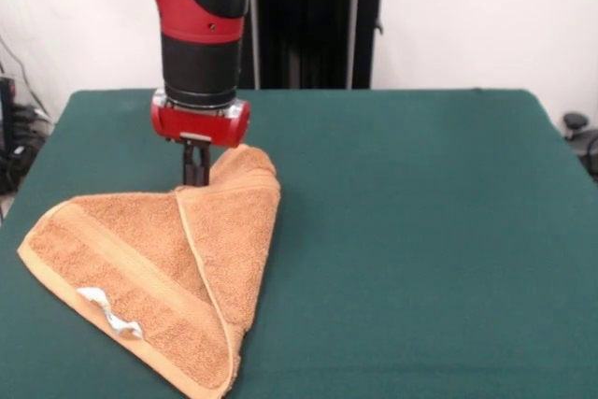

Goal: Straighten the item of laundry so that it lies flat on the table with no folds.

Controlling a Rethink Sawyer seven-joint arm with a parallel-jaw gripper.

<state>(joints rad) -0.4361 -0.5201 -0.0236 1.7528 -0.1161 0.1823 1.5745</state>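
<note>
The orange-tan terry towel (pixel 159 273) lies on the left part of the dark green table (pixel 411 231), folded over itself into a rough triangle. A flap is doubled over along a hemmed edge, and a raised hump of cloth sits at its far right corner. A small white tag (pixel 110 312) shows near the front edge. My gripper (pixel 195 178) comes straight down from the red and black arm and stands at the towel's far edge, by the hump. Its dark fingers look close together, and the cloth hides their tips.
The black pedestal (pixel 308 25) stands behind the table's far edge. Cables and dark gear lie off the table at the left (pixel 19 147) and a dark object at the right (pixel 575 123). The towel's front corner reaches the table's near edge.
</note>
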